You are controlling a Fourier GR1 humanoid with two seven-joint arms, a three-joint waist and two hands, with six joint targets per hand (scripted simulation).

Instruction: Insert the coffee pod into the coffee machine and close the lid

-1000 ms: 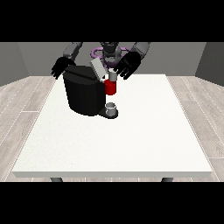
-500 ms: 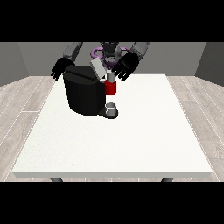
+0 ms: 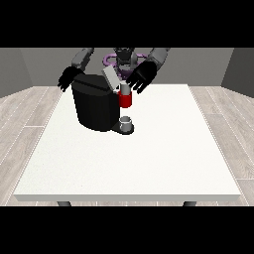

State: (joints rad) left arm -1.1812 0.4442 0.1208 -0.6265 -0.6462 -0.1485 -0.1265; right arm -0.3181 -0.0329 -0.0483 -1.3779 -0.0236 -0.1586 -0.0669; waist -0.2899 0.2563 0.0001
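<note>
Two black hands hover by the coffee machine (image 3: 96, 106). The hand at the view's right (image 3: 141, 77) is holding the grey coffee pod just above a red thing at the machine (image 3: 126, 100), beside the raised lid (image 3: 111, 78). The hand at the view's left (image 3: 68, 78) hangs relaxed behind the machine.

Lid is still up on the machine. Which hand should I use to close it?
Probably the robot's left, the hand at the view's right. It holds the grey coffee pod just beside the raised lid, above the red thing at the machine. The hand at the view's left sits behind the coffee machine, farther from the lid.
</note>
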